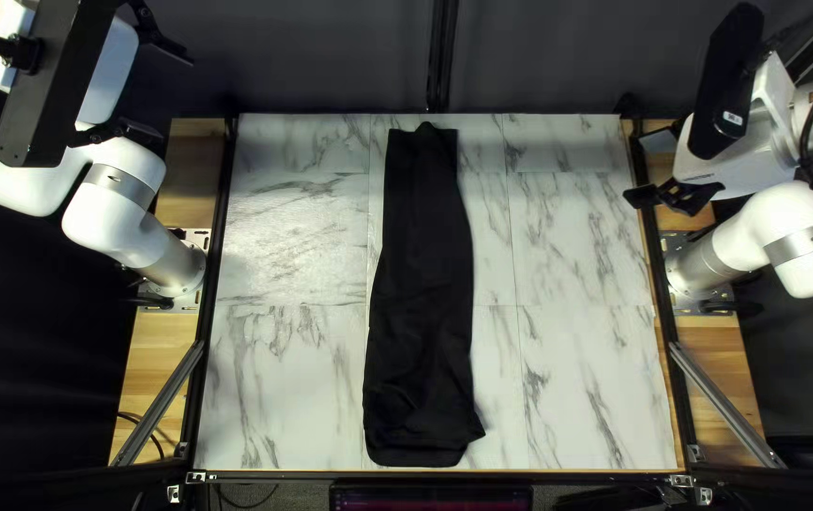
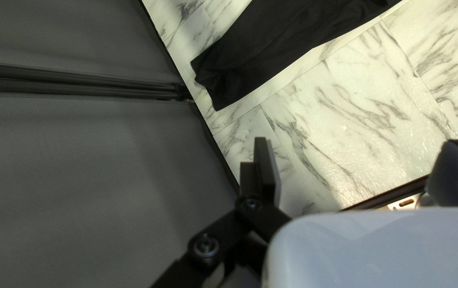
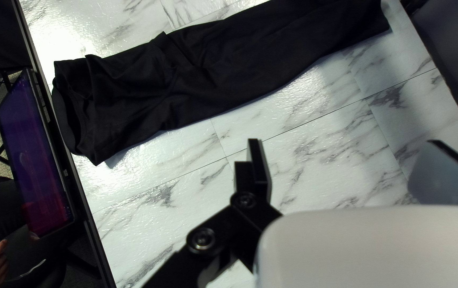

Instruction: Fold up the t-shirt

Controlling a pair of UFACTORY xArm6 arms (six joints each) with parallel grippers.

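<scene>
In the top left view, with twelve at the far edge, the black t-shirt (image 1: 421, 303) lies on the table (image 1: 586, 388) as a long strip from twelve to six o'clock, a loose corner sticking out near five. The lengthwise folding looks done, so the step in hand seems to be the crosswise fold. The left arm (image 1: 108, 203) and right arm (image 1: 757, 227) are raised at nine and three, well apart from the cloth.

In the left wrist view, straight ahead being twelve, the left end effector (image 2: 358, 143) is opened wide and has hold of nothing. The strip's narrow far end is at its eleven o'clock.

In the right wrist view, the right end effector (image 3: 346, 144) is also spread wide and empty. By its own heading, the strip's broader, layered end is between nine and ten o'clock. The next move probably calls for both to pinch the corners of one end, all layers together, and carry it toward the middle; a missed layer could slip or bunch.
</scene>
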